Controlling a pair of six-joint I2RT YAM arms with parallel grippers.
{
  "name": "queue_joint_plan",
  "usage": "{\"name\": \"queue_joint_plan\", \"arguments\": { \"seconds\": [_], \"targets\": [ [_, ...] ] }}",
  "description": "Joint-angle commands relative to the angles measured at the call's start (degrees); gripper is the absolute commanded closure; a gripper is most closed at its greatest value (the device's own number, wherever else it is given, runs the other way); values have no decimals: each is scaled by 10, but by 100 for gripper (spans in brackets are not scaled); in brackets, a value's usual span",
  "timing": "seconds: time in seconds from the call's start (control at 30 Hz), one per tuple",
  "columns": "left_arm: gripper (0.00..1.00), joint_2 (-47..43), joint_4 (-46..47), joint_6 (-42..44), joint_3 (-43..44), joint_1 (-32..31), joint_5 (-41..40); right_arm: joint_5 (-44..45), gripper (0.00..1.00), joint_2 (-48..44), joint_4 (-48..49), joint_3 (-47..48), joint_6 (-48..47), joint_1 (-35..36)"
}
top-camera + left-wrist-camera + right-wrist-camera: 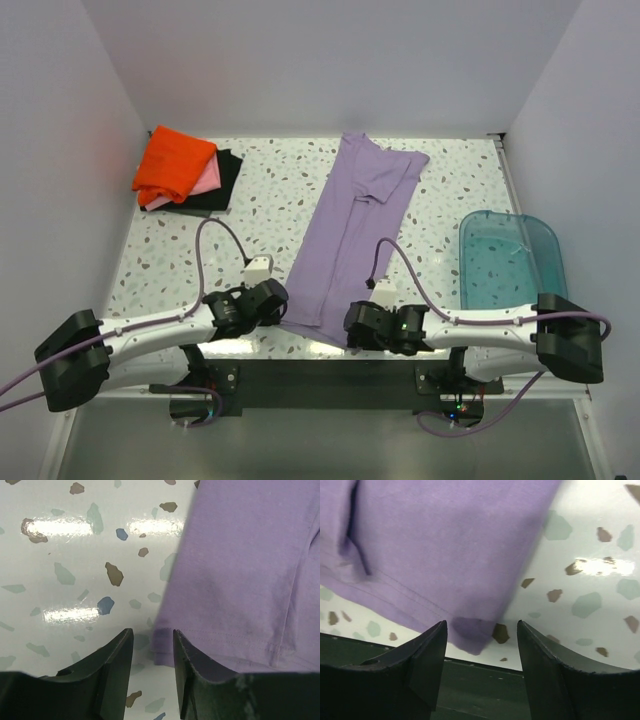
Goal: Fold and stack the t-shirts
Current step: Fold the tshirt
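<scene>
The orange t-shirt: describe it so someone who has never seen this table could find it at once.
On the speckled table, look to the far left corner, where folded shirts are piled. The orange t-shirt lies on top, bright above the pink t-shirt and the black t-shirt beneath.

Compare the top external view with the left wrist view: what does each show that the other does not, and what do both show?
Only the top view: the folded orange shirt, pink shirt and black shirt stacked at the far left, the teal bin on the right, and the right arm. Only the left wrist view: the left fingers standing apart, and the hem stitching at the near corner of the purple shirt just ahead of them. Both: the purple shirt and the speckled table.
</scene>
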Motion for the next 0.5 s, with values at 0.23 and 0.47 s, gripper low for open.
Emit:
{"name": "queue_joint_plan", "arguments": {
  "seconds": [0.23, 0.47],
  "targets": [
    [57, 35, 41, 13, 2, -2, 18, -29, 45, 17, 89, -46, 146, 26],
    [60, 62, 41, 7, -4, -2, 24, -25, 50, -1, 40, -66, 203, 48]
  ]
}}
